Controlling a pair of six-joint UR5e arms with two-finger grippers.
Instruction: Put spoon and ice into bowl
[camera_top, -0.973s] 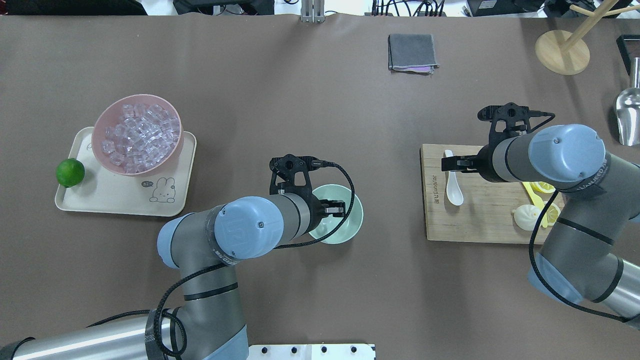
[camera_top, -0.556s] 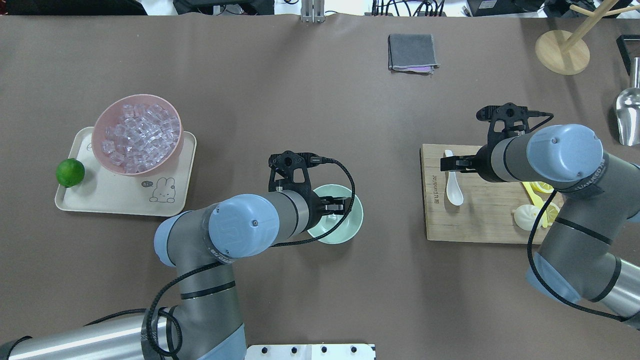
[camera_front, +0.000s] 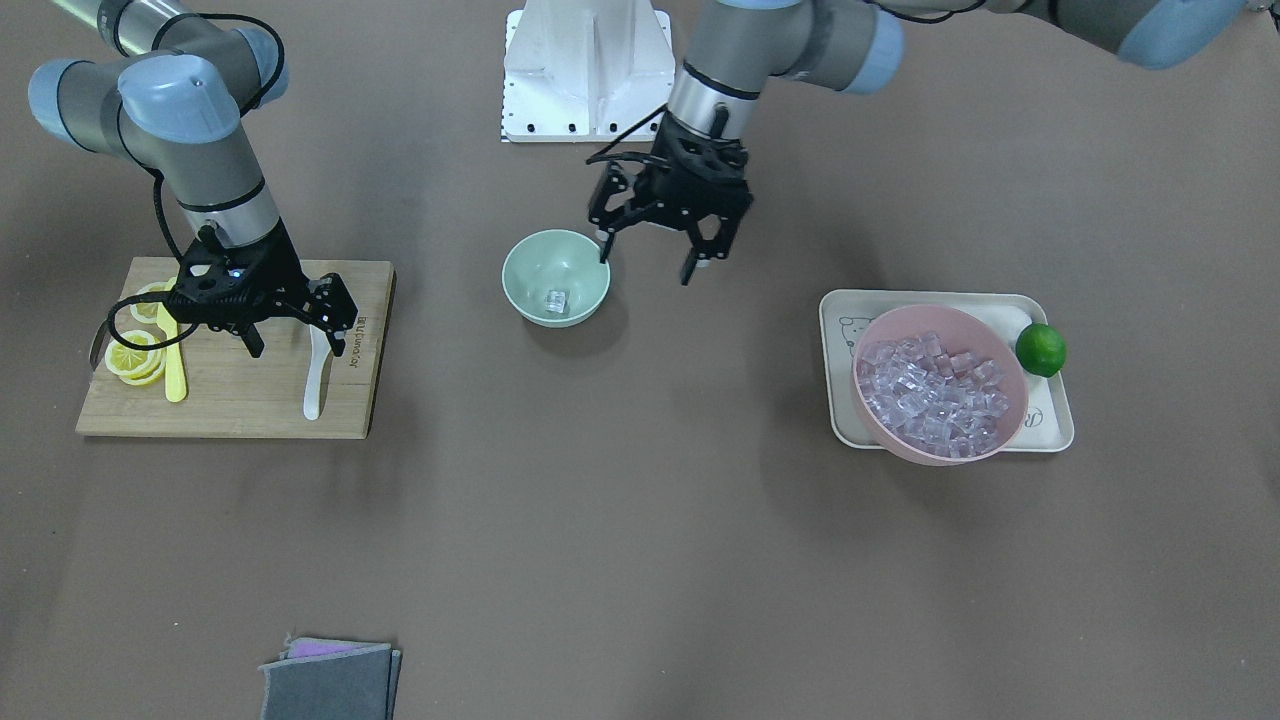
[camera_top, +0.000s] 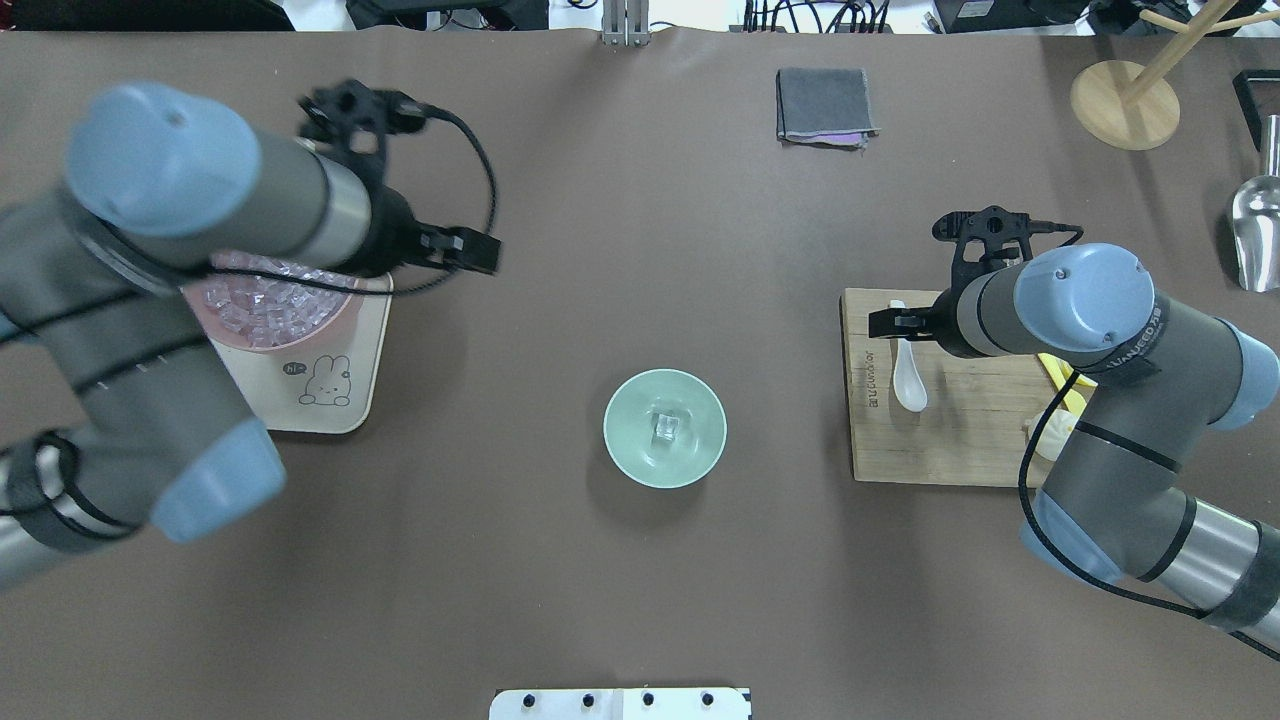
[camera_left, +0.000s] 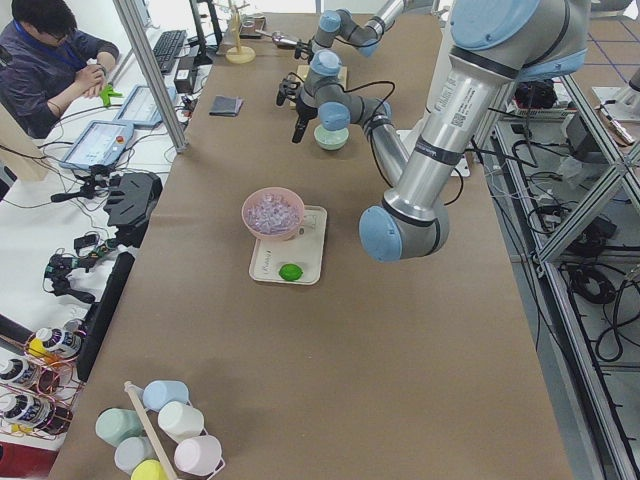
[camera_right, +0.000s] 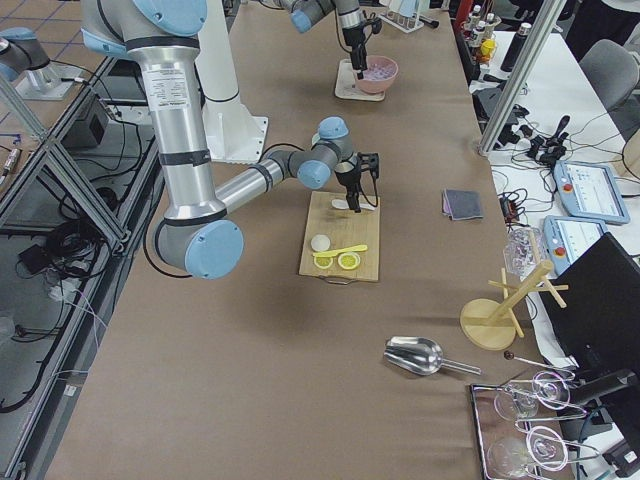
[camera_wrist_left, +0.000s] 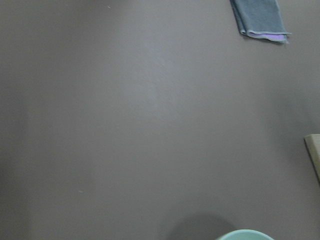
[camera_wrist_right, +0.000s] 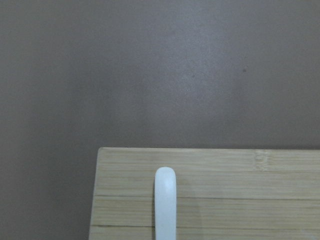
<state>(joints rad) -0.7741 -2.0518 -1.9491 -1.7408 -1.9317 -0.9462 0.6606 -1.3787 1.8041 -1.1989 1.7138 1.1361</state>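
Glossy white spoon (camera_top: 908, 385); wooden board (camera_top: 950, 440); glassy ice (camera_top: 666, 427).

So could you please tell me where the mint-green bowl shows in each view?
Front-facing: the bowl left of centre, upper half.
Overhead: centre, lower half.
Exterior left: far, upper middle.
Exterior right: cannot make it out.
Left wrist: rim at bottom edge.
Right wrist: not in it.
Landmark: the cutting board, on the robot's right of it.
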